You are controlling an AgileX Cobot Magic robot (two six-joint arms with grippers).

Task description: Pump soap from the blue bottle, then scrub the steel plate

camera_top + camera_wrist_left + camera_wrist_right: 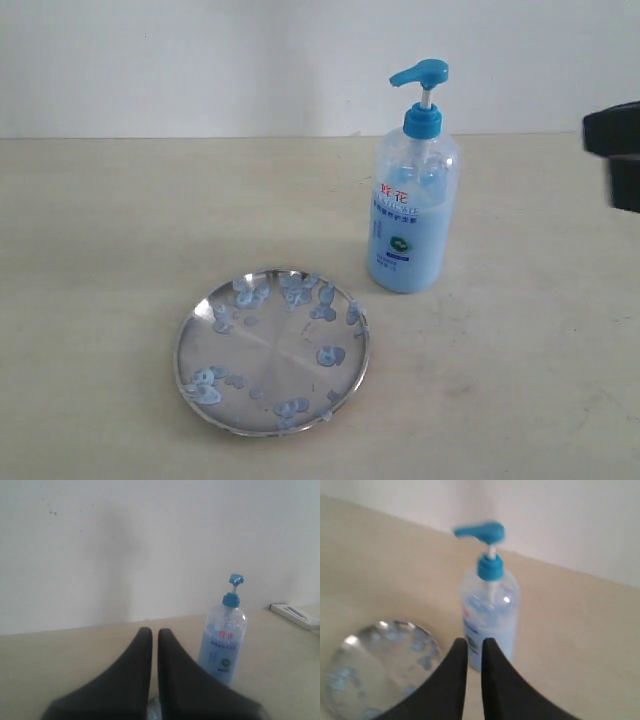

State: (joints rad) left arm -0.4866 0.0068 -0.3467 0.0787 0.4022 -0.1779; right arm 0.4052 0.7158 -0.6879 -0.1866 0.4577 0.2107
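Observation:
The blue bottle stands upright at the table's back right, its blue pump head raised and light blue soap filling its lower part. In front and to its left lies the steel plate, dotted with pale blue soap blobs. My left gripper is shut and empty, short of the bottle. My right gripper is shut and empty too, hanging above the table with the bottle just beyond its tips and the plate off to one side.
A black part of the right arm shows blurred at the right edge of the exterior view. A flat white object lies on the table beyond the bottle in the left wrist view. A white wall backs the beige table.

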